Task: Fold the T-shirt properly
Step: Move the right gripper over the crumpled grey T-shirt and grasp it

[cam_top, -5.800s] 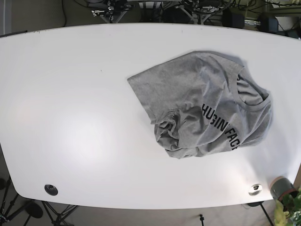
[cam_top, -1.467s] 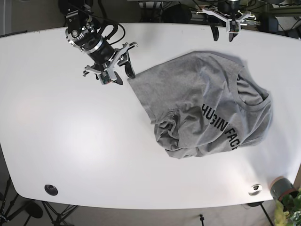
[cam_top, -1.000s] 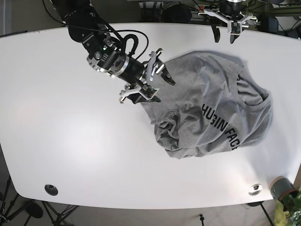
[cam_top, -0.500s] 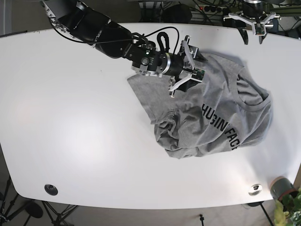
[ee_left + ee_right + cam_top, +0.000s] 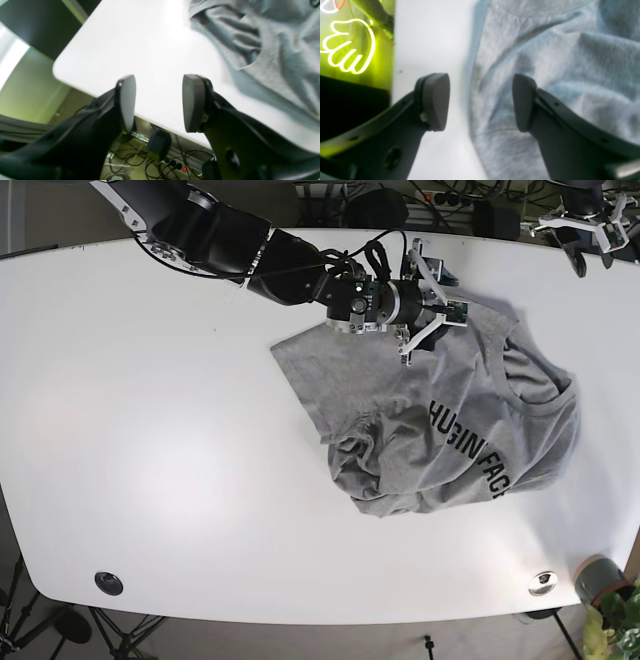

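A grey T-shirt with black lettering lies crumpled on the right half of the white table. My right gripper is open, over the shirt's far edge. In the right wrist view the open gripper spans the shirt's hem and bare table. My left gripper is open and empty over the table's far right corner, apart from the shirt. In the left wrist view it hangs over the table edge, with shirt folds at the upper right.
A potted plant stands off the near right corner. A metal disc and a black grommet sit near the front edge. Cables and power strips lie under the far edge. A neon hand sign glows beyond the table.
My right arm has swept in from the left and now reaches across to the shirt's far edge. My left gripper has moved right along the far edge to the corner. The shirt has not moved.
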